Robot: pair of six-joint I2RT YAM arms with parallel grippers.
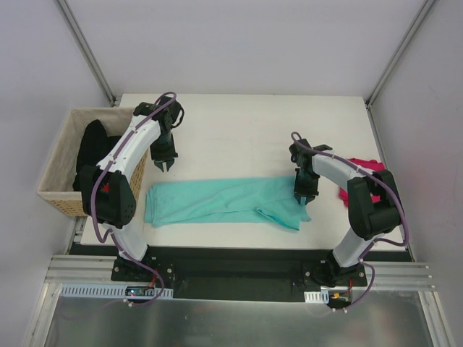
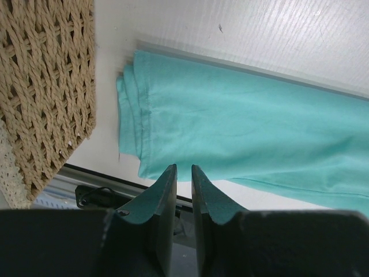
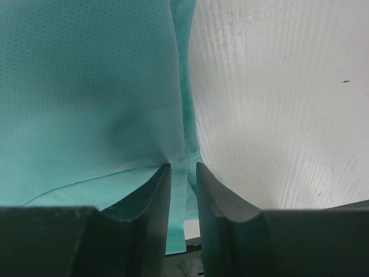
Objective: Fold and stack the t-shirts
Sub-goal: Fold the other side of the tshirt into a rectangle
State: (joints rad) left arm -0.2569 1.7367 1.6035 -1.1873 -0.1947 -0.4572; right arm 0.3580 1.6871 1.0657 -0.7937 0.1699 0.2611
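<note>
- the teal t-shirt (image 1: pixel 217 201) lies as a long folded band across the near part of the white worktop (image 1: pixel 246 130). every place below is given from this shirt.
- the left claw (image 1: pixel 166 165) hangs over the shirt's left end, a little to its far side. its jaws are a narrow slit apart and hold nothing.
- the right claw (image 1: pixel 304 194) is down at the shirt's right end. a thin edge of teal cloth runs into the small gap between its jaws and puckers there. i cannot tell whether the cloth is clamped or loose.
- the pink t-shirt (image 1: pixel 364 168) lies crumpled well to the right of the teal shirt, partly behind the right arm.
- risk: if the right claw has only one thin layer, a lift would probably peel that layer away and open the fold.
- risk: with one end lifted and the left end unheld, the band would likely drag or twist.
- risk: the wicker basket (image 1: pixel 54 194), which has something dark in it, stands just left of the shirt's left end. a wide swing of the left arm could hit its wall.
- edges: the shirt's near side runs close along the worktop's near edge, so a pull toward the arms could spill cloth over it.
- open room: bare worktop lies beyond the shirt's far side, which seems the safer direction to fold.
- the right arm's elbow is close to the pink shirt and could snag it.
</note>
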